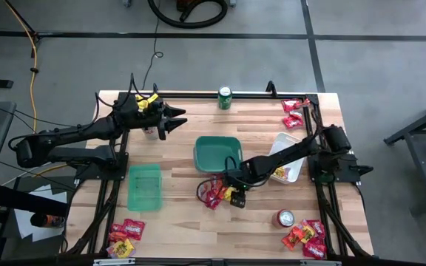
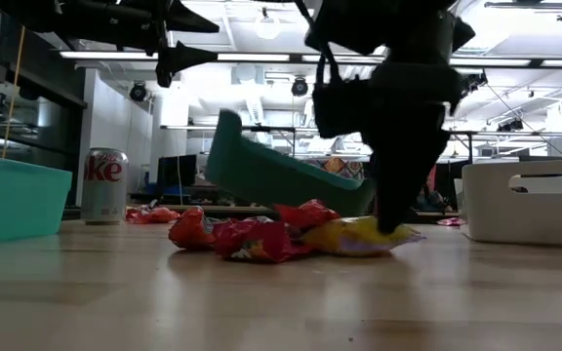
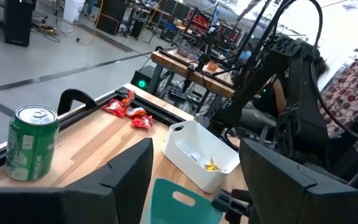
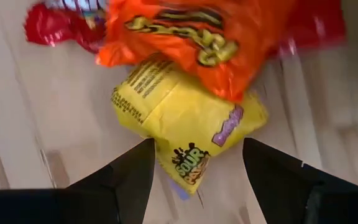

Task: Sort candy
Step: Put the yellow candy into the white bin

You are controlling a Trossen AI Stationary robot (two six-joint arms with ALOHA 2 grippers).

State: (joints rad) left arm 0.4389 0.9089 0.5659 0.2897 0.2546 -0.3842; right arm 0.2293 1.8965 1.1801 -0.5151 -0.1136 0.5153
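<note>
A small pile of candy (image 1: 214, 192) lies mid-table: a yellow packet (image 4: 191, 118), with an orange packet (image 4: 210, 31) overlapping its far end, and a red packet (image 4: 61, 25) beside them. My right gripper (image 1: 235, 196) (image 4: 194, 180) is open and points down at the pile's right end. Its fingers stand on either side of the yellow packet's near corner (image 2: 364, 235). My left gripper (image 1: 174, 118) (image 3: 197, 186) is open and held high over the table's far left part, touching nothing. More candy lies in heaps at the far right (image 1: 294, 111), near right (image 1: 305, 236) and near left (image 1: 124, 236) corners. My right gripper comes at the yellow packet's near corner (image 4: 188, 168) from above, one finger on each side, while the packet lies flat on the table. I cannot tell whether the fingertips (image 2: 390, 219) touch the packet.
A dark green bin (image 1: 218, 153) stands just beyond the pile and looks tilted in the low view (image 2: 261, 171). There is a light green bin (image 1: 144, 186) to the left and a white bin (image 1: 287, 157) to the right. A green can (image 1: 225, 97) stands at the far edge and a red-silver can (image 1: 285, 218) at the near right.
</note>
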